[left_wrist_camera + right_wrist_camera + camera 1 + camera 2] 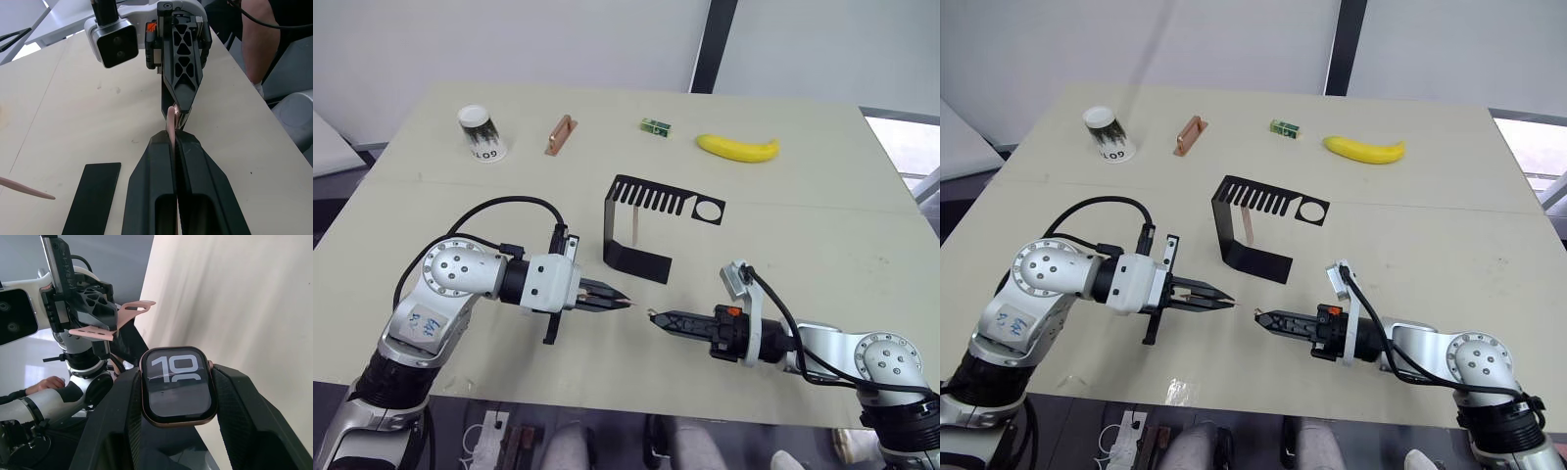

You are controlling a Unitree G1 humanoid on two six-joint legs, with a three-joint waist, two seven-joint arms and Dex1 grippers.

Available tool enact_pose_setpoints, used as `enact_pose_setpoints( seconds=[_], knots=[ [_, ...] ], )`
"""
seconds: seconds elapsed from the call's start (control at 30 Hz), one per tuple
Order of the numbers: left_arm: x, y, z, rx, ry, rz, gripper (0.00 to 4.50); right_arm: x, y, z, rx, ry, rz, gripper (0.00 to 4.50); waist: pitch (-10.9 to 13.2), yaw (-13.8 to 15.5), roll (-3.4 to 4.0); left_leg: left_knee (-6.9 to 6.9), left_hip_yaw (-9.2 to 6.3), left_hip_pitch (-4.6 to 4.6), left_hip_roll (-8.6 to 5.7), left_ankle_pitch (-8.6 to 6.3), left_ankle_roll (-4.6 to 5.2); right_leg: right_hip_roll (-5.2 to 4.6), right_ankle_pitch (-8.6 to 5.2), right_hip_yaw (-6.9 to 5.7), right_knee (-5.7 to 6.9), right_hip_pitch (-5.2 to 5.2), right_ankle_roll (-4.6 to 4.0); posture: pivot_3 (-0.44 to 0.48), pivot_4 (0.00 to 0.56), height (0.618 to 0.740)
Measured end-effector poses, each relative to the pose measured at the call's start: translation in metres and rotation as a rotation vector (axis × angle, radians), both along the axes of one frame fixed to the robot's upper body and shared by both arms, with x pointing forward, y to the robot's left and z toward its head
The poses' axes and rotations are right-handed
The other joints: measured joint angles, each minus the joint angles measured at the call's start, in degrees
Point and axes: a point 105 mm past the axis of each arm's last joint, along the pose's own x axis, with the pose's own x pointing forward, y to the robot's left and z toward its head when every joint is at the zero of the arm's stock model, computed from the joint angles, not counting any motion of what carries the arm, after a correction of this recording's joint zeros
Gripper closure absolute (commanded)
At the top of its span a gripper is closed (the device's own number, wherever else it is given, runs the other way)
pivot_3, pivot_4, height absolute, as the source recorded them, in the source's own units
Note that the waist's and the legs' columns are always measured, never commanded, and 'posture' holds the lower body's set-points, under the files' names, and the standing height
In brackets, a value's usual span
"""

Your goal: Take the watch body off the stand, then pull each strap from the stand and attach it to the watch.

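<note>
The watch body (178, 384), black with white "10" on its screen, sits clamped between the fingers of my right gripper (655, 316), which is shut on it near the table's front. My left gripper (625, 302) faces it tip to tip, a small gap apart, shut on a thin pink strap (171, 120) that sticks out past its fingertips toward the watch. The black stand (646, 220) is just behind both grippers at mid-table. A second pink strap (1247, 225) hangs from its slotted top plate.
Along the far side of the table are a paper cup (481, 132), a copper-brown block (560, 134), a small green box (655, 125) and a banana (737, 147). The table's front edge (607, 403) runs close below both arms.
</note>
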Motion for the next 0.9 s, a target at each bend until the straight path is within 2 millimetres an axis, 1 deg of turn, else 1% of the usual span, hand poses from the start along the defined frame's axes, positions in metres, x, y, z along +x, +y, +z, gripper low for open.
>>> enact_pose_setpoints(
  seconds=[0.37,0.57,0.9],
  knots=[
    [-0.001,-0.005,-0.002,-0.01,0.005,-0.016,4.5,0.0,-0.001,-0.001,0.004,0.005,-0.011,2.9,0.0,0.0,0.0,0.0,0.0,0.0,0.0,0.0,0.0,0.0,0.0,0.0,0.0,0.0,0.0,0.0,0.15,0.74],
    [-0.003,-0.01,-0.007,-0.004,0.005,-0.032,4.5,-0.001,0.001,0.001,0.006,-0.007,-0.006,2.9,0.0,0.0,0.0,0.0,0.0,0.0,0.0,0.0,0.0,0.0,0.0,-0.01,0.0,0.0,0.0,0.0,0.15,0.74],
    [0.002,-0.009,-0.012,0.006,0.005,-0.016,4.5,-0.002,0.001,0.0,0.006,-0.004,-0.007,2.9,0.0,0.0,0.0,0.0,0.0,0.0,0.0,0.0,0.0,0.0,0.0,-0.01,0.0,0.0,0.0,0.0,0.15,0.74]
  ],
)
